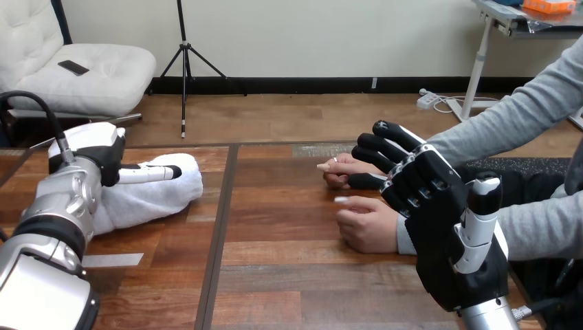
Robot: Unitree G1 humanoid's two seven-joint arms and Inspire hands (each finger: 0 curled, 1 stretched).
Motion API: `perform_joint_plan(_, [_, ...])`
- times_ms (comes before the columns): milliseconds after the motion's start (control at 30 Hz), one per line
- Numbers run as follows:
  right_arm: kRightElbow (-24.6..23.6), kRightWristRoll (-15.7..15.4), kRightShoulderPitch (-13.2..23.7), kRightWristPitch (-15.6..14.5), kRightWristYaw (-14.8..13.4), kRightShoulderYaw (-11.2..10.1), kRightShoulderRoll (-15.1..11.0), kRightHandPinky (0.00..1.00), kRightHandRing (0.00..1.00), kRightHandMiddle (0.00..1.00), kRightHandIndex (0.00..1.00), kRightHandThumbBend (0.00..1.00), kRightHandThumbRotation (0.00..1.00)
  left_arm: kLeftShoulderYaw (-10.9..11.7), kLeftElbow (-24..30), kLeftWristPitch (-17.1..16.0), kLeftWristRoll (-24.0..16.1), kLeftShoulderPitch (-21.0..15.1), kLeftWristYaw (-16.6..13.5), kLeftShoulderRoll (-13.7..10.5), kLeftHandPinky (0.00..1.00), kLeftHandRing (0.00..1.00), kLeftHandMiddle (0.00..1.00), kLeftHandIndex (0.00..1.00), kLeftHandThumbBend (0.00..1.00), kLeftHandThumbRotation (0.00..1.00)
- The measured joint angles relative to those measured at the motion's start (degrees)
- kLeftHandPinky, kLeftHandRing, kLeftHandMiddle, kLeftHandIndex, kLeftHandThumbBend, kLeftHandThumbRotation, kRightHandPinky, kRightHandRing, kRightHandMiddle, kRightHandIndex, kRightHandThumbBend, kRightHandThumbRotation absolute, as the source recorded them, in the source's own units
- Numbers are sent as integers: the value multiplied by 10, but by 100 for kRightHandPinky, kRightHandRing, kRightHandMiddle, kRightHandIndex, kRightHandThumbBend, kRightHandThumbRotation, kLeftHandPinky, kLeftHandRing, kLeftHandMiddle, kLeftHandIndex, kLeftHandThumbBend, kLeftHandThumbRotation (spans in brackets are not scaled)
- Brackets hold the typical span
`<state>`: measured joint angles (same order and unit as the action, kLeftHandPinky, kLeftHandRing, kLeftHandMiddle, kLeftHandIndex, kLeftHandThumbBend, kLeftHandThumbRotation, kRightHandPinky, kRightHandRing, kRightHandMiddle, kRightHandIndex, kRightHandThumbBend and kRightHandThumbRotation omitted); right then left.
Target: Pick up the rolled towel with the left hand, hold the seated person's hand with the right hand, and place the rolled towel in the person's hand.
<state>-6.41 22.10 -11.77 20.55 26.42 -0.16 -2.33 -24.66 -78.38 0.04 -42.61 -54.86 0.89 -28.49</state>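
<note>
The rolled white towel (161,196) lies on the wooden table (289,275) at the left. My left hand (96,148) rests against the towel's left end, with one straight finger (148,173) lying across its top; the remaining fingers are hidden behind the hand. The person's two hands rest on the table right of centre, a far hand (340,172) and a near hand (368,223). My right hand (447,234) hangs above the person's forearms, palm turned toward me. Its nearly straight fingers (385,148) reach over the far hand's wrist without curling round it, and the thumb points up.
The person's grey-sleeved arms (495,127) come in from the right edge. A dark seam (220,227) runs down the table between the towel and the person's hands. A strip of pale tape (113,260) lies on the table beside my left forearm.
</note>
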Motion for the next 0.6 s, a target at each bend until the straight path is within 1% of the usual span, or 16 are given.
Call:
perform_joint_plan(333, [0,0,-1,0,0,0,1,66,79,79,78,91,100,-1,0,2,0,0,0,6,100,100,100,100,93,93])
perform_joint_plan(600, [0,3,-4,1,0,0,1,65,78,78,78,91,100,-4,0,3,-1,0,0,12,100,100,100,100,94,94])
